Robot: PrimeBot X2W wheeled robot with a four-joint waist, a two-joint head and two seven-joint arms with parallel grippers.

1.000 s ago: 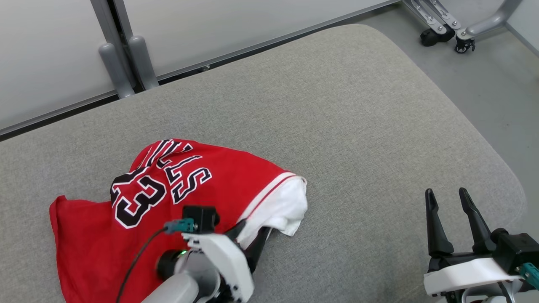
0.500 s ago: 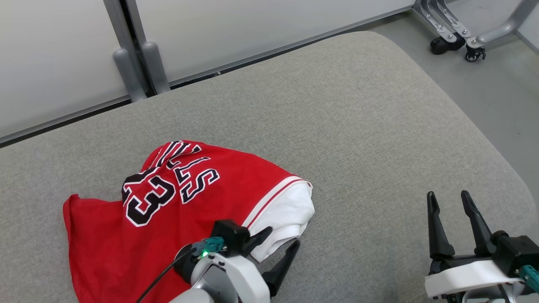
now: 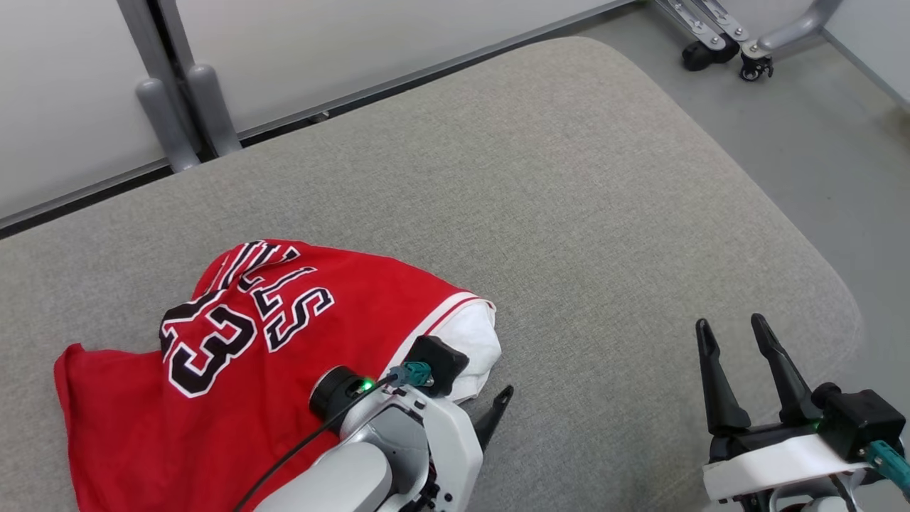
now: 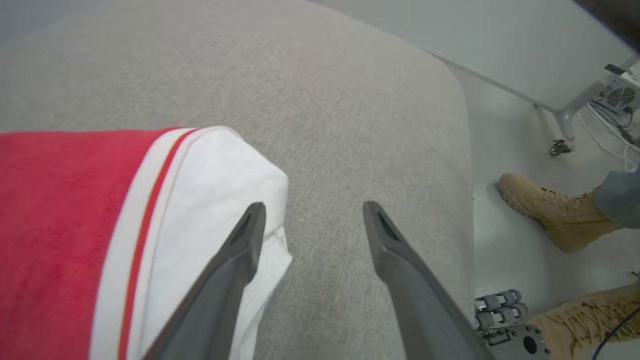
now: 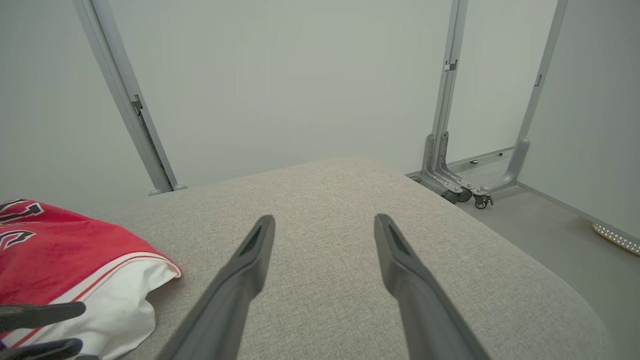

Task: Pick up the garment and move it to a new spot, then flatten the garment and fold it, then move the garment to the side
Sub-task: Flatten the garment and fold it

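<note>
As my left end effector [image 4: 314, 207] is spread and empty, one finger over the white hem of the garment [image 3: 370, 299] at the cushion's [image 3: 569, 213] near-left edge, closing here may catch only one layer; the lift would go lopsided. Right end effector [image 3: 732, 323]: spread, empty.

I see soft matt cloth for the garment [image 3: 341, 313], coarse grey weave for the pad [image 3: 569, 213] beneath it, smooth dark plastic for my left gripper [image 4: 314, 206].

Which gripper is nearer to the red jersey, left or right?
Left. The left gripper is at the white end of the jersey, jaws open. The right gripper is well off to the jersey's right.
</note>
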